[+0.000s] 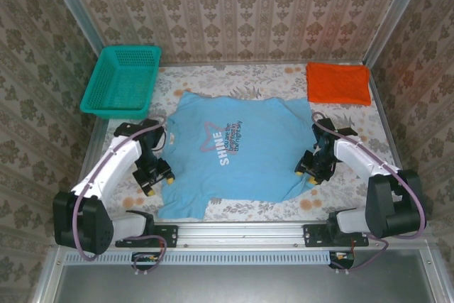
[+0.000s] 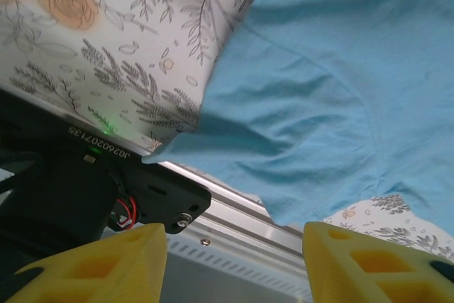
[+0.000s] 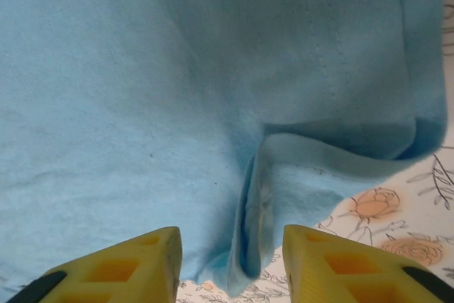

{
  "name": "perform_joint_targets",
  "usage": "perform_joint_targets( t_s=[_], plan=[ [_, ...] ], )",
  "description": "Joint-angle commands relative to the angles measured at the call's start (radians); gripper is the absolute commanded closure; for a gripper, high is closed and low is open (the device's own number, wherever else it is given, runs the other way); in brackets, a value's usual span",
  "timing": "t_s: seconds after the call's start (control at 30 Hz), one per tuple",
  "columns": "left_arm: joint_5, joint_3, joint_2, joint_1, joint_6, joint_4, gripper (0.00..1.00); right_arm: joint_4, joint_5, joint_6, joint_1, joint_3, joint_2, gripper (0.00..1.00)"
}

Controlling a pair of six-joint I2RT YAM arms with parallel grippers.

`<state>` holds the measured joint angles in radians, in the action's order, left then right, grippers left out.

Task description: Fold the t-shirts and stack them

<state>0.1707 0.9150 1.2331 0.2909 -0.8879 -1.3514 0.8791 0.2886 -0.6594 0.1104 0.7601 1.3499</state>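
Near edge: a metal rail point(image 1: 241, 232) holds both arm bases, left arm on the left, right arm on the right.
Table: a floral-printed cloth point(image 1: 234, 207) covers it.
Left gripper point(image 1: 156, 175): low beside the left side edge of the blue shirt, towards its near sleeve. In the left wrist view its yellow fingers point(image 2: 128, 260) stand apart with nothing between them; the shirt's edge and a sleeve lie beyond them.
Right gripper point(image 1: 307, 170): at the right side edge of the blue shirt, near the hem corner. In the right wrist view its yellow fingers point(image 3: 333, 260) stand apart, not clamped on anything. A curled-up fold of the shirt's edge lies in line with the gap.
Light blue t-shirt point(image 1: 262, 168): spread flat, face up, in the middle of the table between the two grippers, hem to the right, sleeves to the left. A star and the word SHINE point(image 1: 225, 145) sit on its chest.
Orange t-shirt point(image 1: 338, 83): folded into a rectangle at the far right corner, apart from the blue one.
Teal mesh basket point(image 1: 115, 108): far left corner.
Walls: patterned wallpaper on three sides.
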Motion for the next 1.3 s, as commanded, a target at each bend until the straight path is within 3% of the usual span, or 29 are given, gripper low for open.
perform_joint_targets(
  t_s=[0.0,0.13,0.33,0.47,0.63,1.13,1.27],
  plan=[
    [0.031,-0.069,-0.005,0.014,-0.052,-0.018,0.51,-0.041,0.033,-0.017,0.007,-0.024,0.010,0.60],
    [0.024,-0.143,-0.024,0.043,-0.094,0.037,0.59,-0.057,0.048,-0.011,0.006,-0.031,0.001,0.65],
    [0.010,-0.237,-0.070,0.082,-0.160,0.116,0.55,-0.066,0.054,-0.004,0.008,-0.045,-0.008,0.67],
    [-0.021,-0.273,-0.070,0.130,-0.201,0.124,0.51,-0.045,0.032,0.015,0.008,-0.039,0.007,0.75],
    [-0.069,-0.297,-0.077,0.159,-0.238,0.133,0.53,-0.038,0.026,0.021,0.008,-0.041,0.001,0.85],
    [-0.072,-0.456,-0.186,0.159,-0.286,0.277,0.66,-0.037,0.031,0.022,0.005,-0.047,-0.029,0.92],
    [-0.079,-0.456,-0.178,0.195,-0.299,0.281,0.68,-0.035,0.027,0.020,0.001,-0.045,-0.031,0.93]
  ],
)
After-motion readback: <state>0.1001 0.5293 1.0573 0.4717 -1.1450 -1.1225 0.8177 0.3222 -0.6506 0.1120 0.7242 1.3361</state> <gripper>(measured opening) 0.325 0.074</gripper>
